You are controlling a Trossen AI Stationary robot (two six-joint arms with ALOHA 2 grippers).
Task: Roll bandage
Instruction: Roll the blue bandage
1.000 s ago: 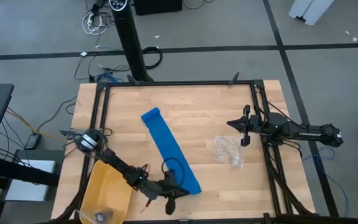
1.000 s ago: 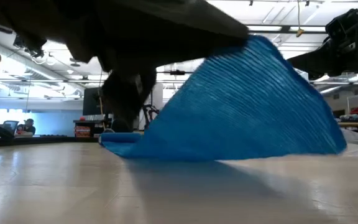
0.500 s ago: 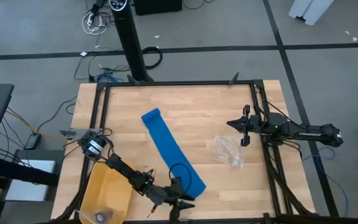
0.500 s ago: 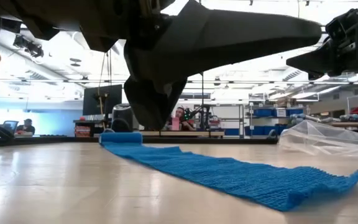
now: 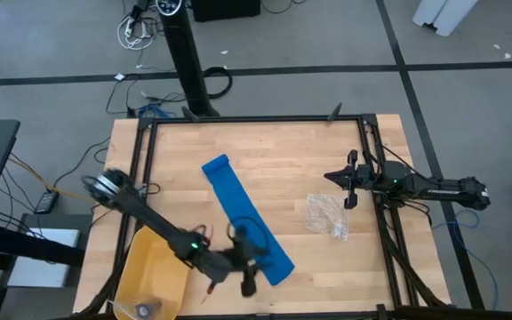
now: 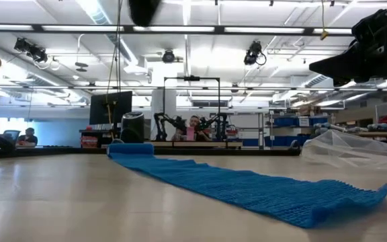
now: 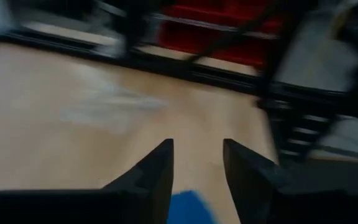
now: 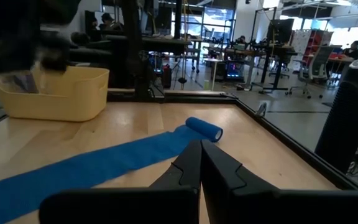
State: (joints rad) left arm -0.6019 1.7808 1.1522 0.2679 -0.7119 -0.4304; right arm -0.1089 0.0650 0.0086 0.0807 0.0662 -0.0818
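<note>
The blue bandage lies flat in a slant across the table. Its far end is rolled into a small coil, and its near end rests on the wood. My left gripper hovers open above that near end. In the left wrist view a bit of blue shows below the gap between the fingers. The low view shows only a dark part of that arm at its top edge. My right gripper waits shut at the table's right side, pointing at the bandage.
A yellow bin stands at the near left corner, under the left arm. A clear crinkled plastic bag lies right of the bandage, near my right gripper. A black frame rail runs around the tabletop. People sit far behind the table.
My left gripper has opened and let go of the bandage's near end, then risen, almost leaving the low view. That end, held up off the table a second ago, has dropped and now lies flat; the rolled far end has stayed put.
</note>
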